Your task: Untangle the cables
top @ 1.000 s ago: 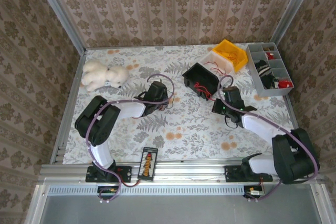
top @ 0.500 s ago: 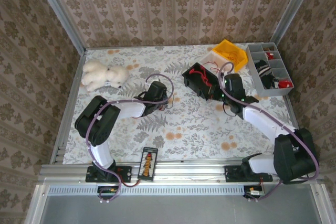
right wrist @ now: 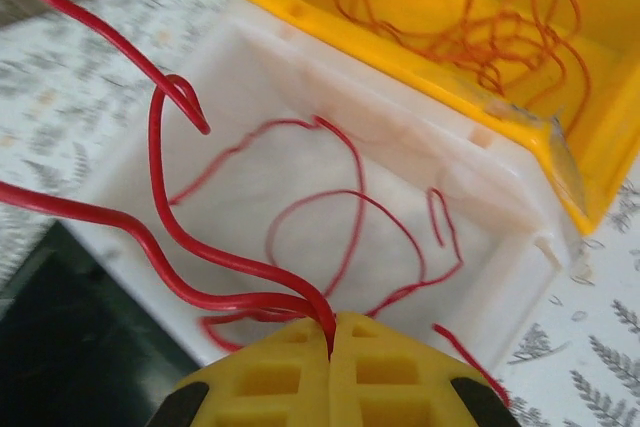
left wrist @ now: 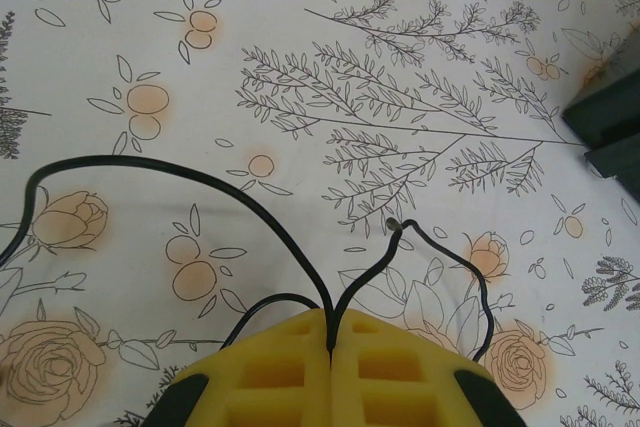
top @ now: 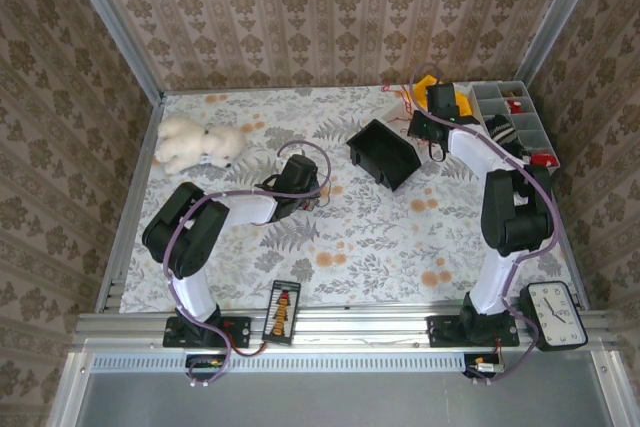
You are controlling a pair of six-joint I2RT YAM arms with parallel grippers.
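My left gripper is shut on a thin black cable that loops over the flowered tablecloth; it sits left of centre on the table. My right gripper is shut on red cables that trail up and to the left. It hangs over a white bin that holds more thin red cables. From above, the right arm reaches to the back right.
A yellow bin with fine orange-red wires adjoins the white bin. A black bin stands mid-table. A grey compartment tray is at the back right, a white plush toy at the back left, a clock at the front right.
The right arm has swung from the black bin to the back right, carrying red cables over the white bin. The left arm has not moved.
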